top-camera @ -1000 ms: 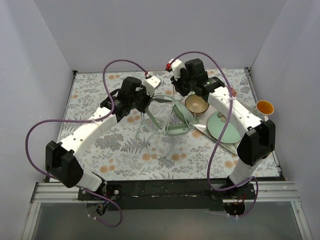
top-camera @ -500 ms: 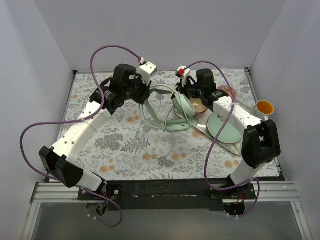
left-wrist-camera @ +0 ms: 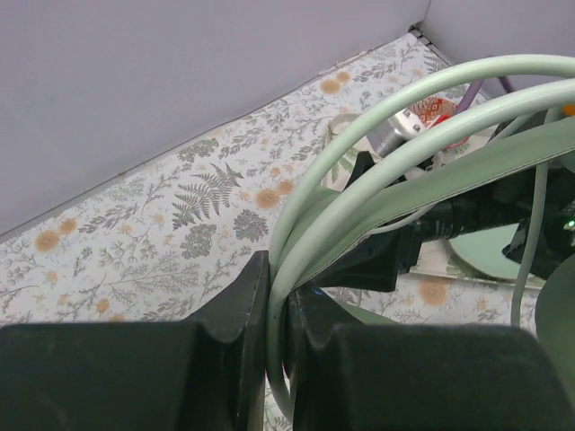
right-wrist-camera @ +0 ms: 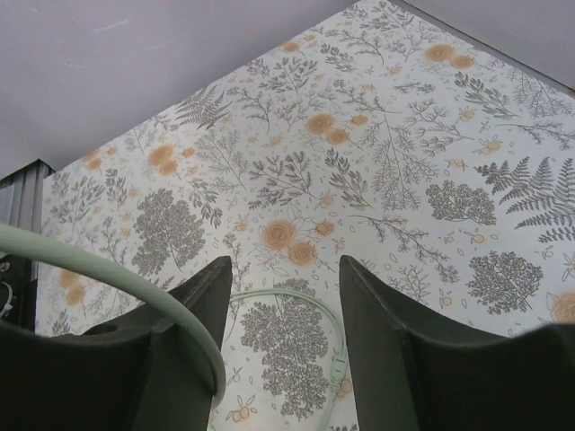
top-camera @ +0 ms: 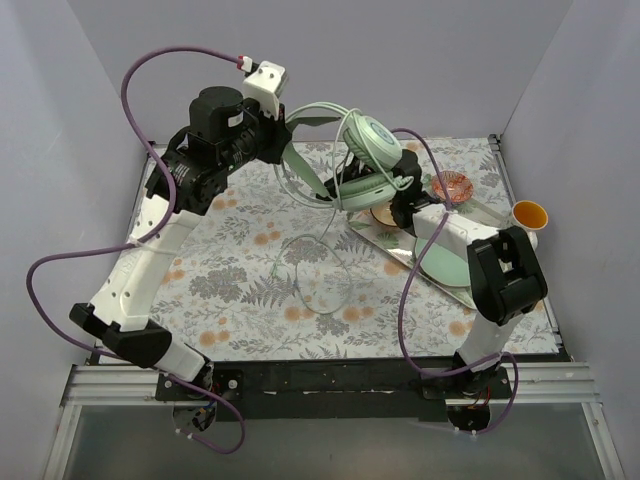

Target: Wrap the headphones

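Left claw (left-wrist-camera: 277, 301) clamped on headphones (top-camera: 368, 140) band, held high above bench (top-camera: 220, 290) far edge. Right claw (right-wrist-camera: 286, 269) open, empty. Cable (right-wrist-camera: 274, 289) loops on bench centre.

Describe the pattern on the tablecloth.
The tablecloth is white with grey ferns and leaves plus orange flowers, clearest in the right wrist view.

Your pale mint headphones (top-camera: 368, 140) hang in the air at far centre, cups stacked, thin cable (right-wrist-camera: 283, 291) trailing down in loops.
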Robot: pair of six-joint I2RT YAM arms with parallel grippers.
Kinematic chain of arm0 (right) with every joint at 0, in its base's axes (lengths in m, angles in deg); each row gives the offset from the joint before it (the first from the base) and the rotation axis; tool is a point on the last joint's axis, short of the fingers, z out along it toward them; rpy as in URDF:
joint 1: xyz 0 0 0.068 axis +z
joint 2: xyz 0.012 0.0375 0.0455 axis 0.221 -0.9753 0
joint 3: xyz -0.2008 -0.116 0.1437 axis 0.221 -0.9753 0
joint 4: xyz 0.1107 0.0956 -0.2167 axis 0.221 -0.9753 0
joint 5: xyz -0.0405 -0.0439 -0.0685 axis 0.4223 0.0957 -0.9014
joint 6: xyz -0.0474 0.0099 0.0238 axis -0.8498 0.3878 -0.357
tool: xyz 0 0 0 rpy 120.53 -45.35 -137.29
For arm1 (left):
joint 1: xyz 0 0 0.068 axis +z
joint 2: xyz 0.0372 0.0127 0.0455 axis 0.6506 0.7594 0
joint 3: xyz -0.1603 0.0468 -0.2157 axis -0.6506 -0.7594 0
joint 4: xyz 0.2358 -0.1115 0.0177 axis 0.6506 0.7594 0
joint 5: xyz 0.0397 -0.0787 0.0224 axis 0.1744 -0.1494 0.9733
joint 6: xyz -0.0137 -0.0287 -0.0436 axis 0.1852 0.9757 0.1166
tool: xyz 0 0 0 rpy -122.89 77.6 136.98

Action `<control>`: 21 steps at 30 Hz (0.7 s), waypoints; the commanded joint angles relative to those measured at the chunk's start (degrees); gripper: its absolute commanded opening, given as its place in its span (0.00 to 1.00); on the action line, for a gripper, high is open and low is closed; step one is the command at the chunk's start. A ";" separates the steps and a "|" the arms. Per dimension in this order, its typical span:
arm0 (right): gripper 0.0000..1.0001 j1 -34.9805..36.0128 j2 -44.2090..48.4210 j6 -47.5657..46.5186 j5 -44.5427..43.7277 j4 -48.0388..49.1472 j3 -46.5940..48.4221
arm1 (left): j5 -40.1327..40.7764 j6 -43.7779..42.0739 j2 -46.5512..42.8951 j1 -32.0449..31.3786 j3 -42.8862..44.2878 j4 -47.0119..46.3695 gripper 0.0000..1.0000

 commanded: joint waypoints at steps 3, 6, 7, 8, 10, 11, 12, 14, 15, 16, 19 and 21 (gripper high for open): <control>0.59 1.60 -4.64 8.51 -2.37 12.14 -0.52 | 4.90 4.69 0.83 0.24 7.91 -3.42 0.00; 0.56 2.74 -7.45 12.11 -2.89 14.78 -0.08 | 7.79 5.74 1.71 0.24 11.61 -4.30 0.00; 0.56 3.27 -8.07 12.99 -3.16 15.14 0.01 | 8.51 6.00 1.54 0.24 12.22 -4.82 0.00; 0.54 3.53 -9.12 13.69 -3.86 15.23 0.01 | 9.38 6.35 1.54 0.24 12.75 -5.35 0.00; 0.50 4.06 -10.61 16.15 -4.48 16.10 0.01 | 10.96 6.80 1.36 0.24 13.54 -6.94 0.00; 0.49 4.24 -11.15 16.94 -4.65 16.37 0.10 | 11.32 6.88 1.45 0.24 14.16 -7.29 0.00; 0.47 4.33 -11.76 18.87 -4.65 16.37 0.53 | 11.67 6.89 1.54 0.24 15.64 -7.73 0.00; 0.42 4.68 -13.52 20.46 -3.69 16.46 1.15 | 13.17 7.15 2.24 0.24 16.88 -8.17 0.00; 0.42 4.85 -13.96 21.60 -3.60 16.63 1.59 | 13.43 7.24 2.41 0.32 17.67 -8.52 0.00; 0.41 5.12 -14.57 22.13 -3.51 16.72 1.59 | 13.70 7.41 2.76 0.32 17.94 -8.61 0.00; 0.38 5.91 -15.10 23.01 -4.13 16.28 1.51 | 15.01 7.67 2.94 0.50 18.38 -9.31 0.00; 0.34 6.70 -15.28 23.19 -4.39 16.20 1.51 | 15.54 7.68 3.21 0.85 18.73 -9.66 0.00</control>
